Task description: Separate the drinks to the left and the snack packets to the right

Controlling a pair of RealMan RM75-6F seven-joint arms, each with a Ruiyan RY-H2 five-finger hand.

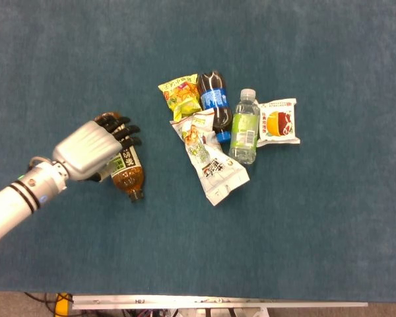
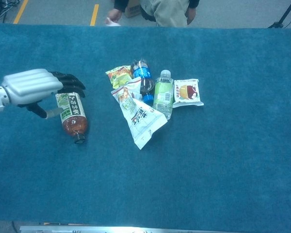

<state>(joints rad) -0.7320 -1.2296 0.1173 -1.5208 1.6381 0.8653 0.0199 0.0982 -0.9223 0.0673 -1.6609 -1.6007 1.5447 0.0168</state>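
Amber tea bottle with green-and-white label [image 1: 125, 171] found lying on its side on the blue carpeted bench [image 1: 317, 231], cap toward the near edge, well apart from the remaining pile. Placement judged consistent with the drinks zone on the left.

Left hand [image 1: 92, 148] positioned over the base end of that bottle, silver back uppermost, dark fingers [image 2: 68, 82] extended and spread across the top of it, thumb low beside the label. No closed grasp evident; fingers apart. Whether they touch the bottle or hover just above cannot be told from either view. Posture judged that of a release or a nudge, not a carry.

Right hand not seen in either view.

Pile at bench centre noted as unsorted:
- Dark cola bottle with blue label [image 1: 213, 105], lying flat, between packets.
- Clear water bottle with green label [image 1: 245, 127], lying just beside the cola bottle.
- Yellow-green crisp packet [image 1: 178, 96], touching the cola bottle's left side.
- Long white snack packet [image 1: 211, 162], lowest of the group, partly overlapping the cola bottle's lower end.
- White packet with red-and-yellow picture [image 1: 278, 121], just right of the water bottle.

Assessment: one drink apparently separated; two drinks and three packets outstanding. Overlap of white packet and cola bottle flagged as a likely snag when either is drawn out.
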